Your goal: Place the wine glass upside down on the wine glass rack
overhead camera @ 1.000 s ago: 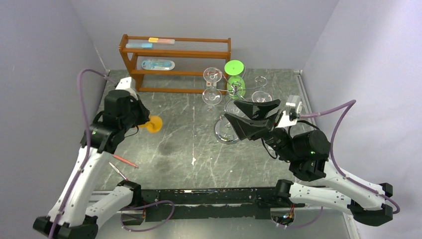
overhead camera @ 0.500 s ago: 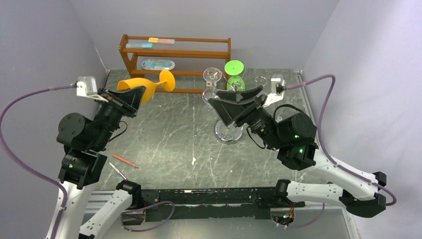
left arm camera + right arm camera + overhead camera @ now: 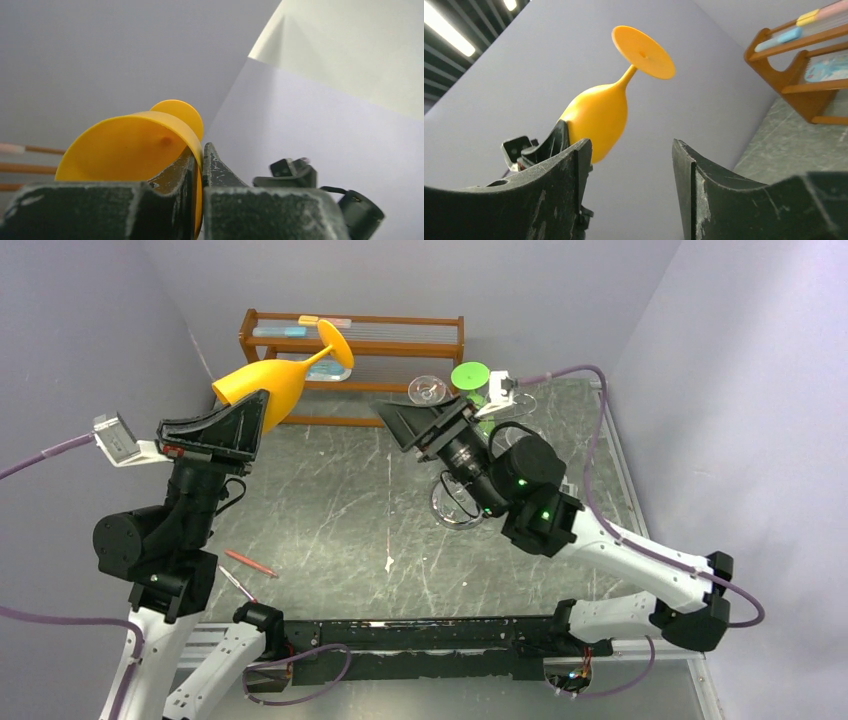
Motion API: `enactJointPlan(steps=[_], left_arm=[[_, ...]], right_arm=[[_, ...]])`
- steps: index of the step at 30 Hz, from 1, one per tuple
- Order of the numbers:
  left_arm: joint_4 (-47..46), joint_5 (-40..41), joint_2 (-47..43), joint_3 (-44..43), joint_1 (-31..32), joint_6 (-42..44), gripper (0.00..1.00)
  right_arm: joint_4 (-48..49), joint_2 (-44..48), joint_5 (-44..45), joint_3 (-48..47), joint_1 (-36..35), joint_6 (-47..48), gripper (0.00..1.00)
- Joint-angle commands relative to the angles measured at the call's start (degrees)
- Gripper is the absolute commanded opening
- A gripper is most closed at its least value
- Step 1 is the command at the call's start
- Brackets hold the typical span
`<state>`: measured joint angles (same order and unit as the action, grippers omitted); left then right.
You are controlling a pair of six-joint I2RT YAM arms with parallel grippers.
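Left hand [image 3: 255, 412] clenched on the wine glass [image 3: 262, 380], gripping the wall of the bowl at its rim; in the left wrist view one finger [image 3: 172, 172] lies inside the bowl and the other against the outside, with the rim passing between them. The wine glass [image 3: 135, 145] is opaque orange-yellow; it is held in the air clear of the tabletop [image 3: 340, 510], tilted, with the open mouth toward the hand and the stem and round foot [image 3: 335, 340] pointing up and away from it. In the right wrist view the wine glass [image 3: 599, 120] appears foot-uppermost above the left hand [image 3: 539, 147].

Right hand [image 3: 395, 427] released, jaws standing wide and grasping nothing; it is raised and faces the left hand across a gap, apart from the glass; the glass shows between and above its two fingers [image 3: 574, 165].

The wine glass rack [image 3: 455, 508], a chrome wire stand on a round mirrored base, stands on the tabletop behind the right hand and well to the right of the left hand; the right arm hides much of it. A clear glass [image 3: 428, 390] and a green glass [image 3: 470, 375] sit at the rack, beyond the right hand; how they hang cannot be made out.

A brown wooden shelf unit [image 3: 350, 350] stands beyond both hands, with the glass foot overlapping it in the top view; two thin pen-like items [image 3: 250, 562] lie on the tabletop below the left hand.
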<state>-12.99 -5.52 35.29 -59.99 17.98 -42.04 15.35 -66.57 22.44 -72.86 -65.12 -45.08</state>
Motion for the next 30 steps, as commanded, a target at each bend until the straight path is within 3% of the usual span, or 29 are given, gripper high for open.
enactJointPlan(steps=[1,8,20,30], left_arm=[[-11.1,-3.3,-0.3,1.7,-0.5,-4.7,0.05],[-18.9,-6.4,-0.3,5.3,-0.5,-10.6,0.05],[-26.9,-9.2,-0.9,10.5,-0.5,-17.2,0.05],[-28.5,-10.7,-1.4,11.7,-0.5,-18.5,0.05]], right_arm=[[4.4,-4.5,1.5,-5.8,-0.7,-5.9,0.65],[12.6,-10.8,-1.2,-9.0,-1.0,-8.8,0.66],[17.7,-16.4,5.1,-12.8,-1.7,-13.3,0.53],[18.5,-17.5,4.8,-13.4,-1.8,-15.1,0.29]])
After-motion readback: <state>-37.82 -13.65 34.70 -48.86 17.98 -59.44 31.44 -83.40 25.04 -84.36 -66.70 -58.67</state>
